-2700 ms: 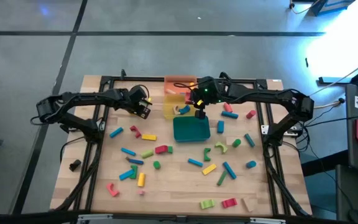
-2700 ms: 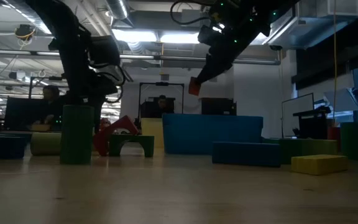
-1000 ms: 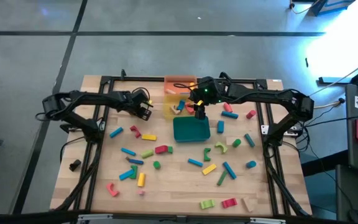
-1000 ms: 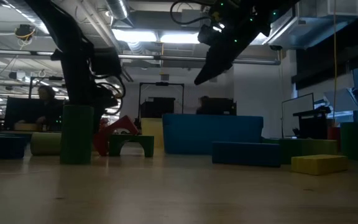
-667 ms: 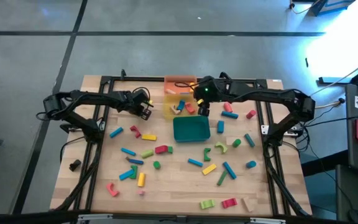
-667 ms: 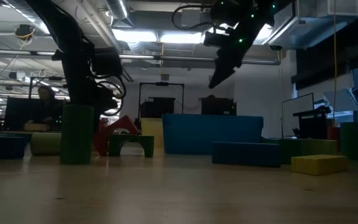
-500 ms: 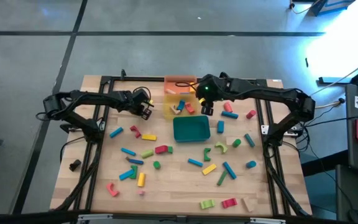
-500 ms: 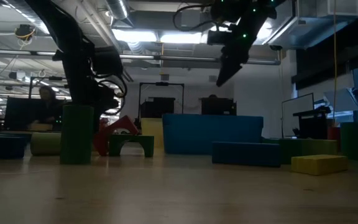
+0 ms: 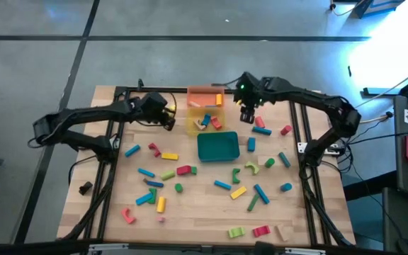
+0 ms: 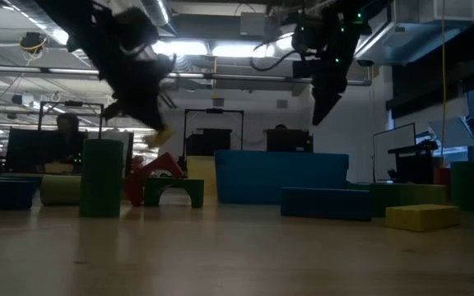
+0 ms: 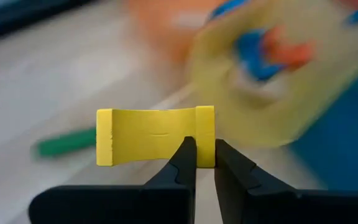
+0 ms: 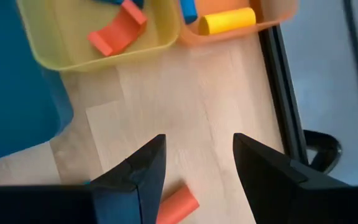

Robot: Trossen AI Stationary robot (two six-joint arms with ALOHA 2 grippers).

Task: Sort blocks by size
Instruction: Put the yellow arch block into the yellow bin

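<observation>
A lab: monitors (image 10: 212, 141), ceiling strip lights (image 10: 192, 49) and seated people (image 10: 66, 131) behind.

Bare desk (image 9: 190, 216) lies at 6 o'clock of the teal tray (image 9: 218, 148); scattered blocks (image 9: 163, 174) crowd both flanks.

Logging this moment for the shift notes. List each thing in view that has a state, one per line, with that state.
Left end effector: shut on yellow arch block, held off the table.
Right end effector: open, empty.
Yellow tray: holds blocks.
Orange tray: holds a yellow cylinder.
Teal tray: nothing visible inside.
</observation>
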